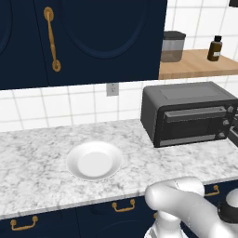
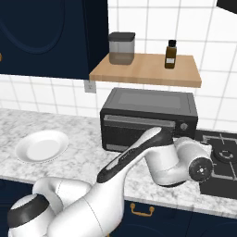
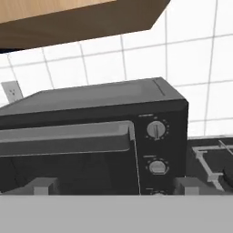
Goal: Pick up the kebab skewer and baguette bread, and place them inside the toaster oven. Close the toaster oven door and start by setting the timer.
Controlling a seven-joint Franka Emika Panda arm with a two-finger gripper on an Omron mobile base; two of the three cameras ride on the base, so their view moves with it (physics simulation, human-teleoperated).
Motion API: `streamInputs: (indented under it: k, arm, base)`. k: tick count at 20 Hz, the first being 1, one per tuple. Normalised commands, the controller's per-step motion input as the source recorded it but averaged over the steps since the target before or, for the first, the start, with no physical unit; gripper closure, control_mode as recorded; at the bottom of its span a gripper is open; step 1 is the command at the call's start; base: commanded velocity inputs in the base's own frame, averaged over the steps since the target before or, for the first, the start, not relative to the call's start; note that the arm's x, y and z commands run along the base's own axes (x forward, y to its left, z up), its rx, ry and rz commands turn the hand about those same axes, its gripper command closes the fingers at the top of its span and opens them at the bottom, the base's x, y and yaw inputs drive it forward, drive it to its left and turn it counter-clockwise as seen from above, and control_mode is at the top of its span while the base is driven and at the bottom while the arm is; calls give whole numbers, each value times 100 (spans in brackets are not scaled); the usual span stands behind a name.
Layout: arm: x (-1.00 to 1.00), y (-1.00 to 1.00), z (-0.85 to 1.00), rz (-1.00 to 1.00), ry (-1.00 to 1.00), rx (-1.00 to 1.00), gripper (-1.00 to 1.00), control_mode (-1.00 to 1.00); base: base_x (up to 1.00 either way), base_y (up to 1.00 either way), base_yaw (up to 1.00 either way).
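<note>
The gripper (image 3: 111, 186) is hanging close in front of the toaster oven (image 3: 98, 136), its two grey finger tips (image 3: 43, 185) standing wide apart and carrying nothing; the spread is straddling the lower right part of the oven's front, so I judge that the hand is being lined up on the controls rather than on food. The toaster oven door (image 3: 63, 150) is sitting upright and shut, its bar handle (image 3: 63, 139) running along the top of the glass; just right of it three knobs are stacked one over the other, the likely timer among them, though which one I cannot tell.

Out on the marble counter (image 1: 37, 153), well to the oven's left, the white plate (image 1: 95, 161) is lying bare; neither the kebab skewer nor the baguette bread is lying on it, and with the door shut both are probably inside already, though the dark glass is hiding the interior; that would leave the timer as the remaining step.

Farther back, a wall outlet (image 1: 112, 89) is sitting on the tiles; above the oven a wooden shelf (image 2: 148, 69) is holding a grey canister (image 2: 121, 47) and a brown bottle (image 2: 171, 54), out of the arm's way.
</note>
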Motion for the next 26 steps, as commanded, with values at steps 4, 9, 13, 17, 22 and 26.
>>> streamInputs:
  k: [4,9,13,17,22,26]
  arm:
    - [9,-39,-15,0,-30,0,-100,-100]
    - [25,-4,-5,0,-22,-4,-100,-100]
    - [32,2,0,-2,-7,-1,-100,-100]
    - [29,-5,0,-3,-2,0,-100,-100]
    - [27,-1,-2,-6,-1,0,-100,-100]
    - [35,0,-26,-7,-4,0,-100,-100]
  base:
    - [0,0,0]
    - [0,0,0]
    - [0,0,0]
    - [0,0,0]
    - [0,0,0]
    - [0,0,0]
